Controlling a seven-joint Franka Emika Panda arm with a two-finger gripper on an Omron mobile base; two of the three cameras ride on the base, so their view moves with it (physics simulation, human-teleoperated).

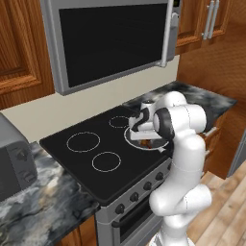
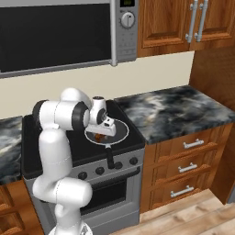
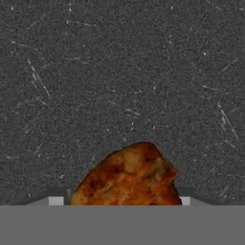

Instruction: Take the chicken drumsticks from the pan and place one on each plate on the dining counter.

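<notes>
On the stove [image 1: 96, 153], the pincer in the pan [image 2: 120, 133] partly hides a drumstick [image 3: 129, 179]; grip unclear.

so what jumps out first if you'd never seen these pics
The white arm bent over the stove, its end effector down in the pan on the front right burner. In the hand view a browned drumstick sits right between the fingertips on the pan's dark floor. Above hangs a big microwave, with marbled counter to the stove's right.
</notes>
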